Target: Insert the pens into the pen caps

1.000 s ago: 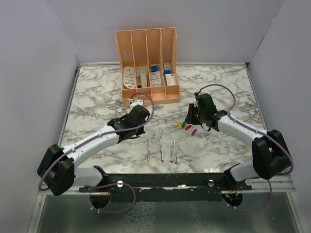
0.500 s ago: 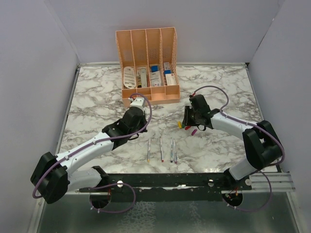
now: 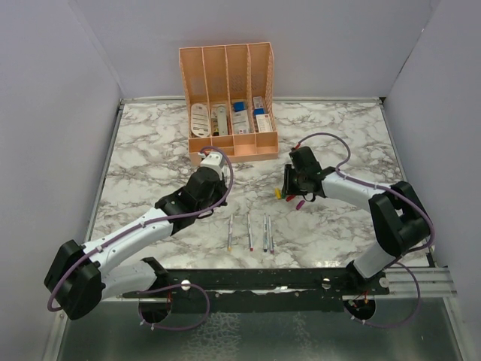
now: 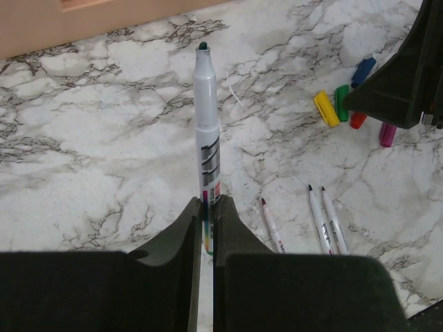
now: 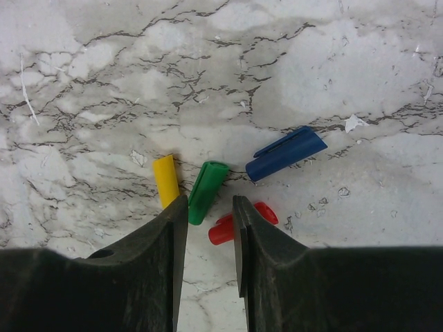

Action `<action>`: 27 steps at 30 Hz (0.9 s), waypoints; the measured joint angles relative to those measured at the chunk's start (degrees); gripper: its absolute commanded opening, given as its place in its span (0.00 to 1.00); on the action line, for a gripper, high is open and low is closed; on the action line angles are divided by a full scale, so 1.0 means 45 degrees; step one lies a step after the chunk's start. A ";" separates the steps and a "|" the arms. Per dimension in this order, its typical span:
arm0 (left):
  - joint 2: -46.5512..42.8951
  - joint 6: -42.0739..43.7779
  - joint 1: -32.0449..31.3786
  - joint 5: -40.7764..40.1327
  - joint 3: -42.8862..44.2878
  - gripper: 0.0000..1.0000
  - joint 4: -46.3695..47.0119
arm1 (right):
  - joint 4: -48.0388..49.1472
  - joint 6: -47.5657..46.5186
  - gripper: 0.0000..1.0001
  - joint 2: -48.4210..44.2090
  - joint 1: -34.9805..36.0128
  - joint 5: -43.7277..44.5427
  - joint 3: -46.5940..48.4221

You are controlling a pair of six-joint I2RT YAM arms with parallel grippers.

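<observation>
My left gripper (image 4: 206, 207) is shut on a grey-white pen (image 4: 206, 131) with a dark green tip that points away toward the organizer; in the top view the gripper (image 3: 213, 162) sits left of centre. Several more pens (image 3: 249, 230) lie side by side near the front. My right gripper (image 5: 210, 207) is open just above the caps: yellow (image 5: 165, 180), green (image 5: 208, 190), red (image 5: 223, 228) and blue (image 5: 285, 153). The green cap's near end and the red cap's left end lie between the jaws. The magenta cap (image 4: 387, 133) shows only in the left wrist and top views.
A peach organizer (image 3: 229, 143) with white and blue boxed items stands at the back centre, just beyond my left gripper. The marble table (image 3: 150, 150) is walled on the left, right and back.
My left arm has reached further forward and right with the pen. My right gripper has moved down a little and settled over the caps.
</observation>
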 measured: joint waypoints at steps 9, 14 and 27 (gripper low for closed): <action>-0.0058 0.0049 0.0000 0.0034 -0.0019 0.00 0.0034 | -0.0097 0.0087 0.33 0.0291 0.0005 0.0063 0.0131; -0.0058 0.0078 0.0000 0.0092 -0.0019 0.00 0.0034 | -0.0097 0.0097 0.33 0.0340 0.0005 0.0063 0.0160; -0.0058 0.0083 0.0000 0.0185 -0.0019 0.00 0.0053 | -0.0087 0.0058 0.33 0.0933 0.0097 0.0087 0.0622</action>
